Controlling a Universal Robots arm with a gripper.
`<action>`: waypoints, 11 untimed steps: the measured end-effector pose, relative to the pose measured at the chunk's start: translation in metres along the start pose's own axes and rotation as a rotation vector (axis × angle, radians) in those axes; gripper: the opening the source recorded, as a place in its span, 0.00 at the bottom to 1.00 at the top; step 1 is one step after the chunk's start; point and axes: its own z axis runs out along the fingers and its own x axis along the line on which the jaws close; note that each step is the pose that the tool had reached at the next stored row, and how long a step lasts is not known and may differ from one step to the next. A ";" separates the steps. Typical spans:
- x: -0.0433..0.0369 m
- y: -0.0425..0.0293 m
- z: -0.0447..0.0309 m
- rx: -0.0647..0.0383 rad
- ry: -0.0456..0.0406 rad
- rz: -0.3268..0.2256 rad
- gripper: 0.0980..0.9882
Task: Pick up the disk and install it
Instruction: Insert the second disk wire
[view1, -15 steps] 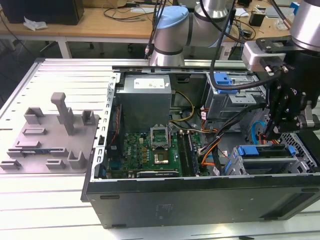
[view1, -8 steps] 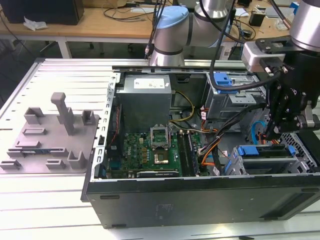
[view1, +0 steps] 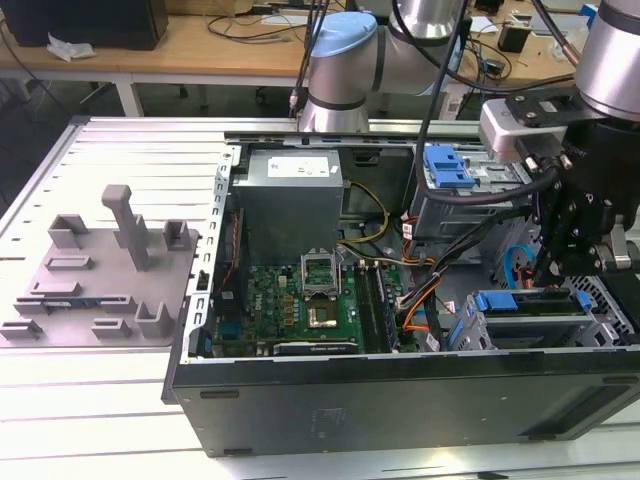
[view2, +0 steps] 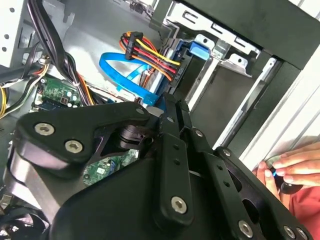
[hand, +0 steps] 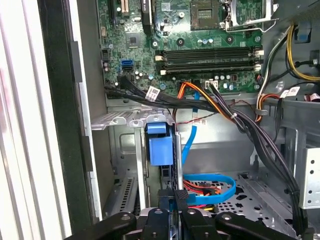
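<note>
While pinching the disk (hand: 177, 165) edge-on, the gripper (hand: 177, 200) hangs inside the computer case (view1: 400, 390).

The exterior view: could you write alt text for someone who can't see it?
A robot arm's black tool reaches into an open computer case near blue-framed drive bays at the exterior view's right. A grey plastic tray lies on the table at its left.

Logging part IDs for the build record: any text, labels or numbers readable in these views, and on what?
No text can be read.
white label on the power supply: print too small to read.
white cable tag on the black cable bundle, first wrist view: blurred.
motherboard markings: too small to read.
</note>
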 end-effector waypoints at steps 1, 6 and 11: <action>0.0001 0.0000 0.0005 0.000 -0.0028 -0.010 0.07; 0.0012 0.0002 0.0022 0.010 -0.0142 -0.042 0.07; 0.0029 0.0004 0.0036 0.012 -0.0183 -0.046 0.07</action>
